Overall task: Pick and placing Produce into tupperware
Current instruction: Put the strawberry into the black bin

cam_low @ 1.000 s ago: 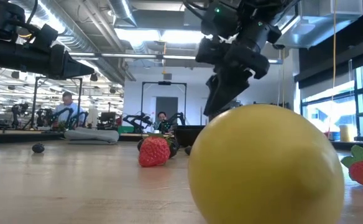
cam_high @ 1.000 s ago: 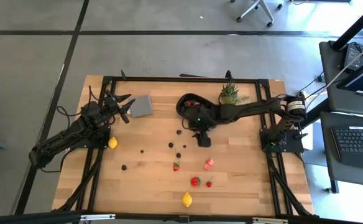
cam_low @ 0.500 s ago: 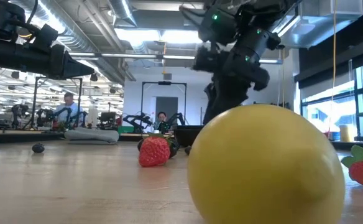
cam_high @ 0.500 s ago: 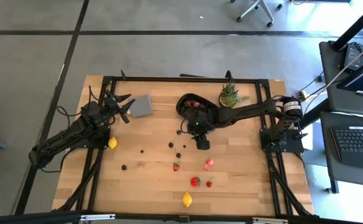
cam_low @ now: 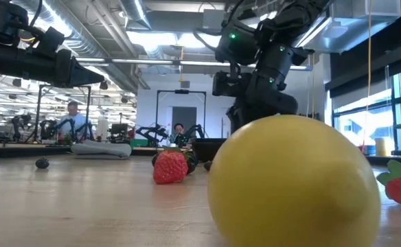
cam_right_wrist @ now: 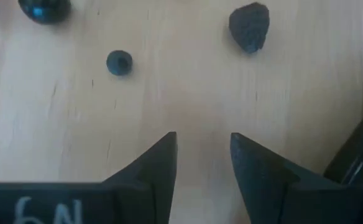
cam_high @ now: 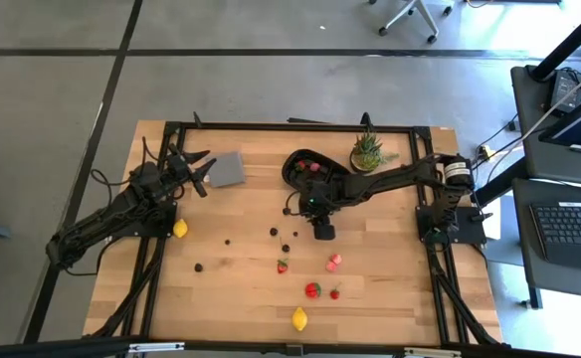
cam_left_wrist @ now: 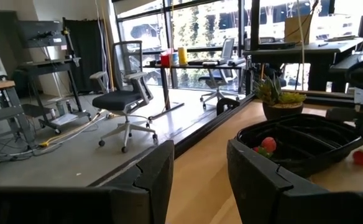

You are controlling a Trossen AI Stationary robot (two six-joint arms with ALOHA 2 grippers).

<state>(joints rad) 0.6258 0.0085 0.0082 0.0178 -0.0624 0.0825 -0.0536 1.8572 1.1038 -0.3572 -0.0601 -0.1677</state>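
- Produce lies scattered on your wooden counter (cam_high: 231, 288): one lemon (cam_high: 299, 318) at the near edge, another lemon (cam_high: 180, 228) by the left arm, strawberries (cam_high: 312, 289) between, dark berries (cam_right_wrist: 249, 25) mid-counter.
- Black tray (cam_high: 305, 168) sits at the far side beside the potted plant (cam_high: 367, 151); two red pieces (cam_left_wrist: 268, 144) rest inside it.
- Right hand (cam_right_wrist: 202, 163) hangs low over bare wood just near the tray, fingers apart, holding nothing.
- Left hand (cam_left_wrist: 197, 177) waits raised near the grey square (cam_high: 228, 169), fingers apart, empty.
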